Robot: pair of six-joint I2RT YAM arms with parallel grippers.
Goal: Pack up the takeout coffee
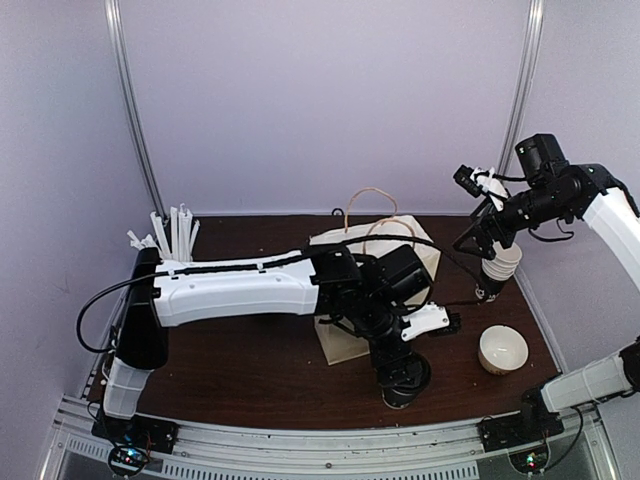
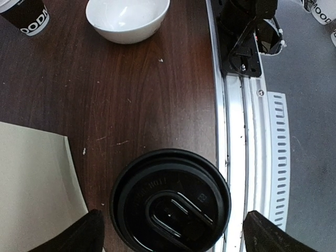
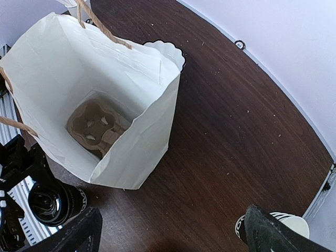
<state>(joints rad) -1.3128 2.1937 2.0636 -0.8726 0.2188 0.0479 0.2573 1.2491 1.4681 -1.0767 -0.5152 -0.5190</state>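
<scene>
The takeout coffee (image 2: 170, 202) is standing upright on the brown table (image 2: 157, 105), close to the table's near edge, with its round black lid on. It is sitting outside the white paper bag (image 2: 31, 178), just beside the bag's near corner. The left pincer (image 2: 173, 233) is hanging right over the cup. Its two fingers (image 2: 71, 236) are standing apart, one on each side of the lid. They are very near it, with a thin gap showing on each side, so they are not squeezing the cup. A white bowl (image 2: 127, 18) is sitting farther along the table, well apart from the coffee. The bag is standing open, and a brown cardboard cup tray (image 3: 97, 128) is lying at its bottom. The right pincer (image 3: 176, 233) is hovering off to the right side, near a stack of cups (image 1: 500, 265). Its fingers are spread wide, with nothing between them.
</scene>
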